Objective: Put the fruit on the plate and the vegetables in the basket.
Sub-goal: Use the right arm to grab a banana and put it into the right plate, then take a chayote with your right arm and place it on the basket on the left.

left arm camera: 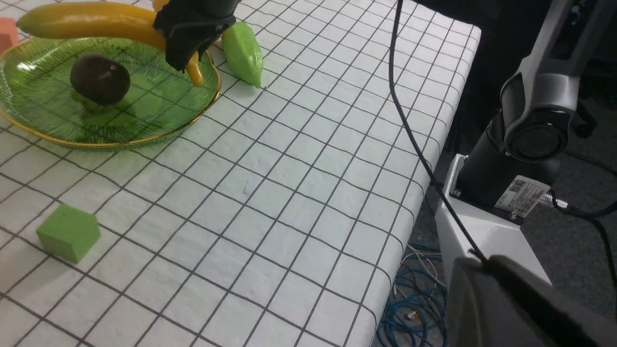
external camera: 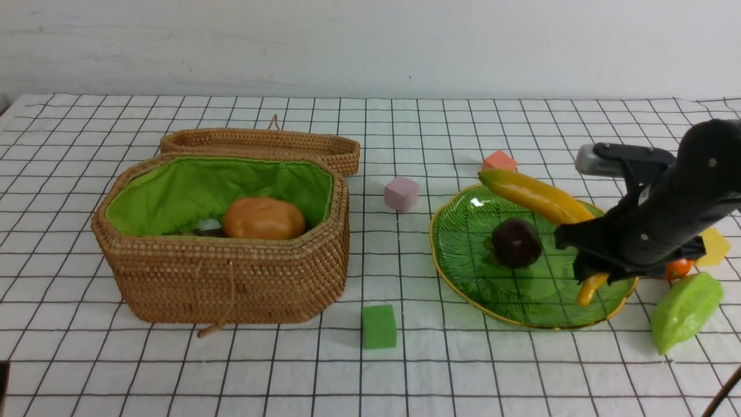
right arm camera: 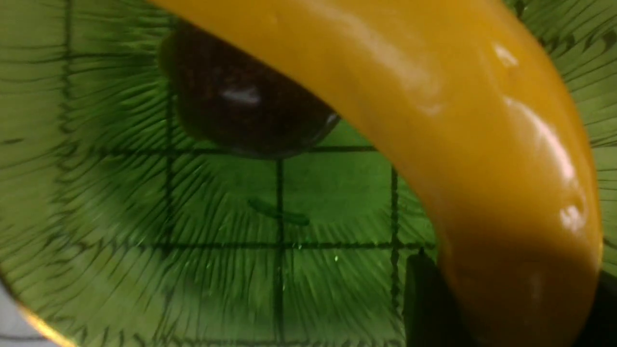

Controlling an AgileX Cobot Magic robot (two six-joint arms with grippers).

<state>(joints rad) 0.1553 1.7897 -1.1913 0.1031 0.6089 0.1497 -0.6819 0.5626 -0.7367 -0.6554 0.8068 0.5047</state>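
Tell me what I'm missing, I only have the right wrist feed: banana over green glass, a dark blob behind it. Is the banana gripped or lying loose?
Observer: Gripped. The front view shows the right gripper closed on the banana near its lower end, holding it tilted over the plate.
Operator: Any vegetables left out?
Observer: Yes, the green gourd lies on the cloth to the right of the plate, outside the basket.
Operator: Anything in the basket?
Observer: The potato shows inside against the green lining.
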